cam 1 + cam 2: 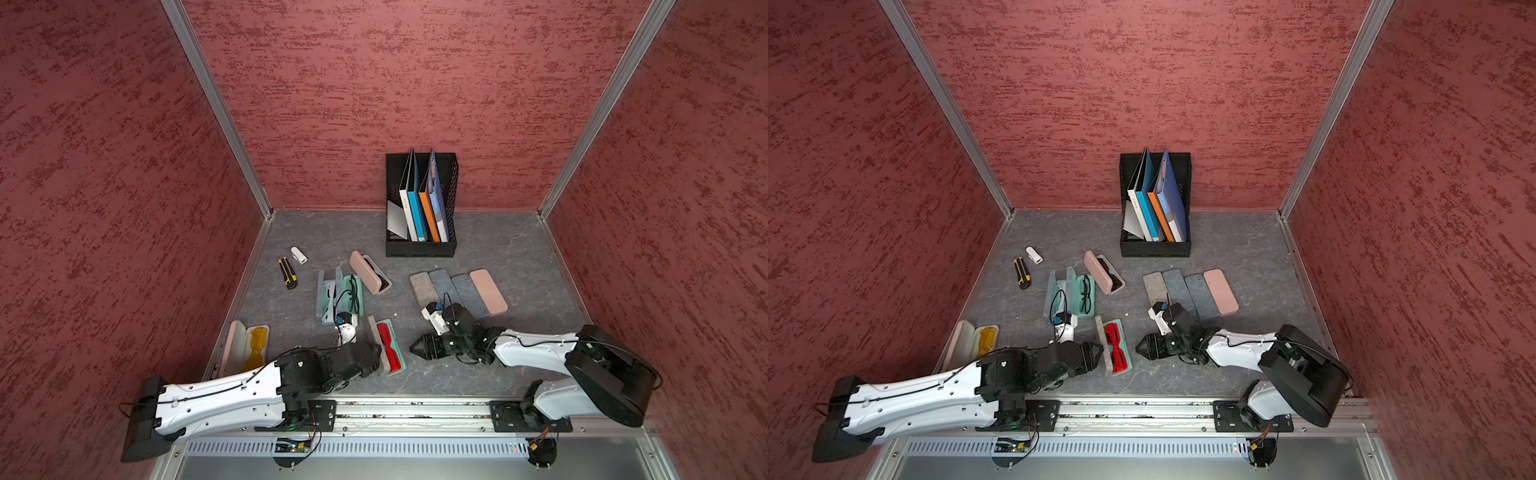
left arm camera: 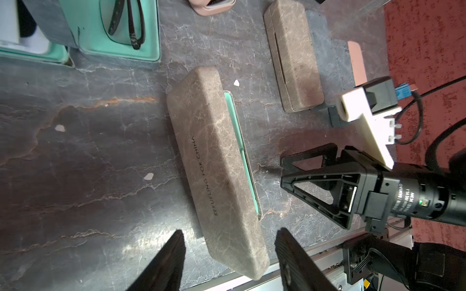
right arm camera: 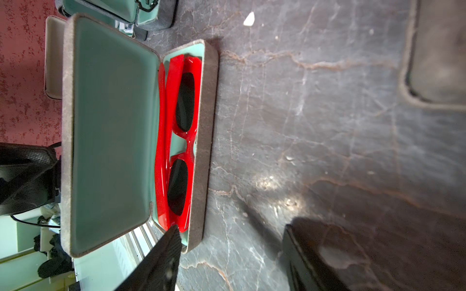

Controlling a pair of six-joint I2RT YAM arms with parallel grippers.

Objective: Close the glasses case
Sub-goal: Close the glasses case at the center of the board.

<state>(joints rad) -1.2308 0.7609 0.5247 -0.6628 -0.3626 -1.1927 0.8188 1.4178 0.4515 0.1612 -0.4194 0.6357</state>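
**A:** Lower centre: the left end effector (image 1: 1100,355), open, sits just left of the glasses case (image 3: 206,141), at its raised lid (image 2: 216,163).

**B:** Push that lid rightward over the red sunglasses (image 1: 1116,349). The right end effector (image 1: 1138,346), open too, should brace the case's right rim.

1. The raised lid (image 3: 108,138) of the glasses case (image 3: 205,151) is standing like a wall on its left side, just in front of the left gripper (image 1: 1099,350).
2. On its right side the table (image 1: 436,380) is lying bare; only the right gripper (image 1: 412,348) is occupying it, just beside the case.
3. Behind the case, 2 open teal cases (image 1: 360,307) are narrowing the way.
4. 4 closed cases (image 1: 465,286) are lying in a row near the right wrist.
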